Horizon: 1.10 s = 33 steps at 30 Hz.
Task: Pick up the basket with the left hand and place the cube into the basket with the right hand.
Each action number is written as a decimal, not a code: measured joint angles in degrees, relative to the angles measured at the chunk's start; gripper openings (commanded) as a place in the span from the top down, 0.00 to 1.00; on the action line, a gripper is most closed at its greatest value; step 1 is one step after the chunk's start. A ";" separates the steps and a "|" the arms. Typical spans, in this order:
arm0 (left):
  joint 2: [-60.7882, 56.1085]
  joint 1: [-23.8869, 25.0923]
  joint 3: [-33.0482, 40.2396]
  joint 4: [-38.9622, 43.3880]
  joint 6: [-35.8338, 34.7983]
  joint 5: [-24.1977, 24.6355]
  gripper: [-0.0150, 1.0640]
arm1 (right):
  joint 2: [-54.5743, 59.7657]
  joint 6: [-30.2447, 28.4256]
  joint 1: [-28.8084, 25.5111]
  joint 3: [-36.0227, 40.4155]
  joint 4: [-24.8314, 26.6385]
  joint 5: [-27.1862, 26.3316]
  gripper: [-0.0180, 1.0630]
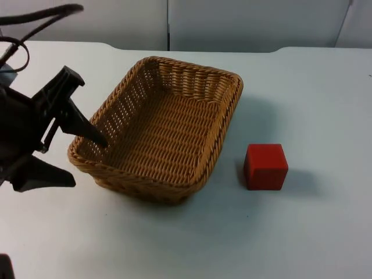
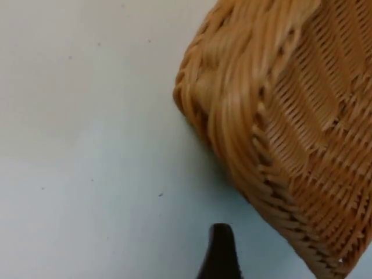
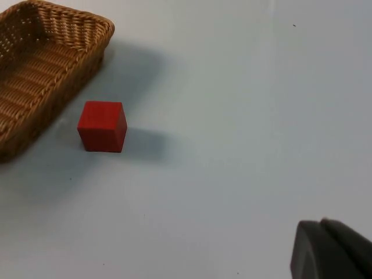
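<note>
Left gripper point(image 1: 87, 154), fingers spread astride the near-left rim of the rectangular woven wicker basket point(image 1: 168, 131), should seat deeper before closing; red cube point(image 1: 265, 167) sits just beside; right gripper's finger state indeterminate.

My white table top point(image 1: 302, 232) spreads out before me, smooth and bare-looking, lightly speckled with tiny dark flecks. Its far edge meets a grey partition wall point(image 1: 250, 23), split by vertical seams. Even light from above casts soft shadows on the surface
</note>
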 measured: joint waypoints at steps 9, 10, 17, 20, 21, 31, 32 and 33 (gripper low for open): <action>5.84 0.00 -0.04 -0.26 -0.12 -0.97 0.30 | 0.00 0.00 0.00 0.00 0.00 0.00 0.99; 6.66 0.00 -0.04 -0.97 0.50 -1.36 0.30 | 0.00 0.00 0.00 0.00 0.00 0.00 0.99; 9.51 0.00 -0.04 -12.72 10.80 -1.34 0.34 | 0.00 0.00 0.00 0.00 0.00 0.00 0.99; 10.37 0.00 -0.04 -17.88 14.34 -1.34 0.54 | 0.00 0.00 0.00 0.00 0.00 0.00 0.99; 10.64 0.00 -0.04 -19.07 15.07 -1.34 0.54 | 0.00 0.00 0.00 0.00 0.00 0.00 0.99; 10.98 0.00 -2.03 -21.45 17.68 -1.77 0.99 | 0.00 0.00 0.00 0.00 0.00 0.00 0.99; 10.98 0.00 -2.58 -21.45 17.68 -1.77 0.99 | 0.00 0.00 0.00 0.00 0.00 0.00 0.99; 10.98 0.00 -3.25 -21.24 17.57 -1.50 0.99 | 0.00 0.00 0.00 0.00 0.00 0.00 0.99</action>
